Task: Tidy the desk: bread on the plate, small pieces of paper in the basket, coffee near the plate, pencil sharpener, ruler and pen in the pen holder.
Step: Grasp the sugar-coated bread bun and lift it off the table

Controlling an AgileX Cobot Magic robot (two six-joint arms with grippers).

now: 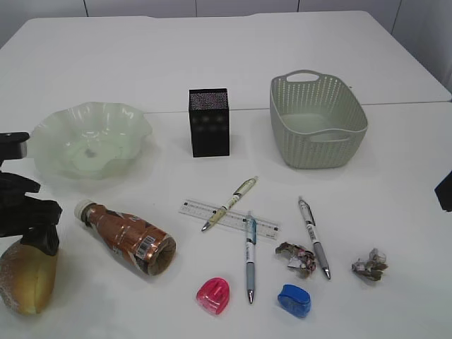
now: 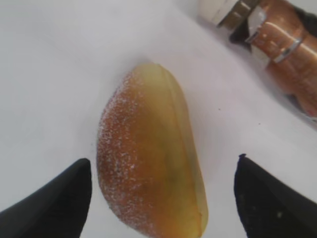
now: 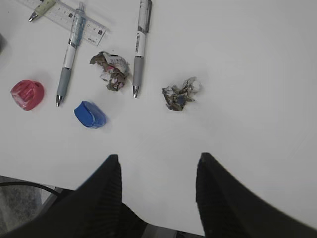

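Left claw (image 2: 161, 198) spread wide, one dark finger (image 2: 54, 203) on each side of the bread (image 2: 151, 158), not seen touching it; bread lying on the white surface (image 1: 233, 63) at its near left corner, just beside the coffee bottle (image 1: 131, 239), which lies on its side; green ruffled plate (image 1: 92, 138) further back on the left, with nothing in it.

Right claw (image 3: 158, 198) partly open, gripping nothing, hanging above bare surface near the front edge; two crumpled paper balls (image 3: 110, 71) (image 3: 179, 93) ahead of it, apart from each other, the left one between two pens.

Black mesh pen holder (image 1: 209, 121) upright at centre; grey-green basket (image 1: 316, 121) to its right, nothing seen inside.

Clear ruler (image 1: 227, 217) flat in the middle, a pale pen (image 1: 230, 203) lying across it, a blue-banded pen (image 1: 250, 256) overlapping its right end; a third pen (image 1: 313, 237) to the right; red pencil sharpener (image 1: 213, 295) and blue pencil sharpener (image 1: 294, 300) nearest the front.
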